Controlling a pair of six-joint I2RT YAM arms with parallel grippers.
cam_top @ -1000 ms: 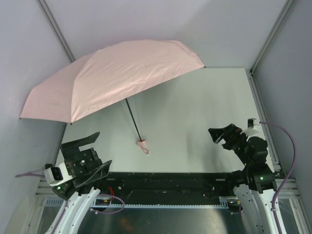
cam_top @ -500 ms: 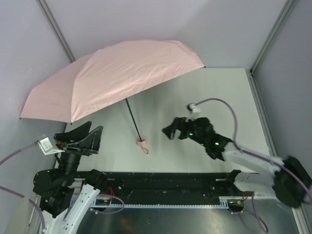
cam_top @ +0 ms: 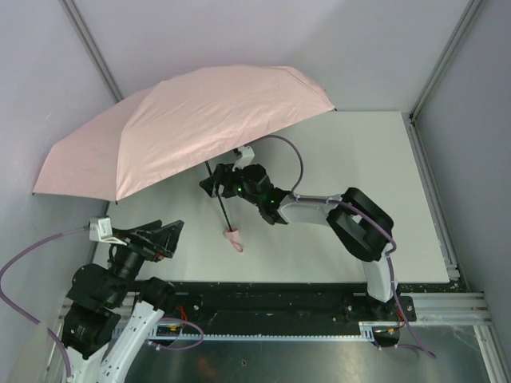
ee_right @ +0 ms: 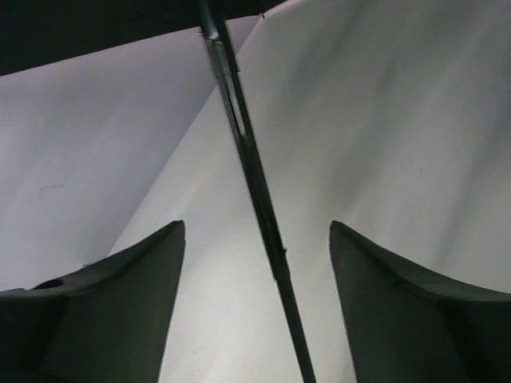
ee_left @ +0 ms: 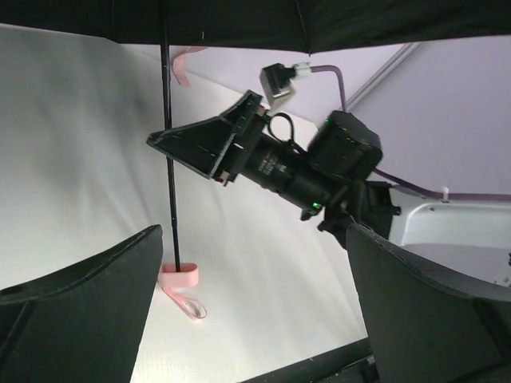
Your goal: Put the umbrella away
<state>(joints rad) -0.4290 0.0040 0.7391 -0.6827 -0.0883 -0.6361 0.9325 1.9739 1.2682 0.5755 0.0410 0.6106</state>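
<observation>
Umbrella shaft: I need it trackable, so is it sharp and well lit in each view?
Top external: shaft thin but crisp, canopy evenly lit. Left wrist: shaft sharp, canopy underside nearly black. Right wrist: shaft a dark silhouette against the pale table.

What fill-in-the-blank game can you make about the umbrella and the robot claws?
The umbrella is ___, not folded.
The right claw has the black ___ between its fingers.
The left claw holds ___.
The ___ handle rests on the table.
Missing words: open; shaft; nothing; pink.
</observation>
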